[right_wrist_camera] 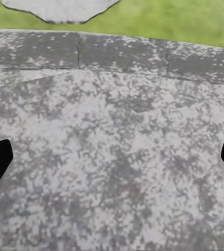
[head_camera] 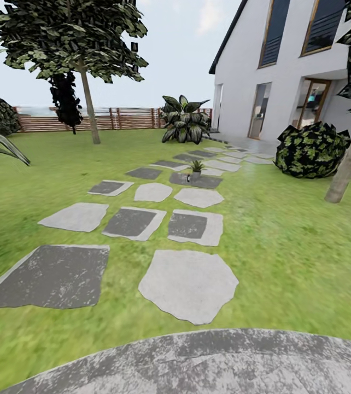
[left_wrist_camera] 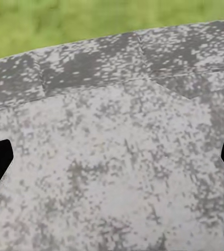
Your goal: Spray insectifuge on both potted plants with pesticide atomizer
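We face the garden path; potted plant (head_camera: 197, 166) at 12 o'clock, well off. Both claws spread wide, empty, over gravel patio (head_camera: 197, 361) for transit.

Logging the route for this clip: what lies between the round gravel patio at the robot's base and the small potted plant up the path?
Head view: flat grey stepping stones on lawn separate the gravel patio from the potted plant.

Tree (head_camera: 88, 93) far left w/ bush (head_camera: 185, 120) by fence (head_camera: 115, 117); white house (head_camera: 285, 71) right.
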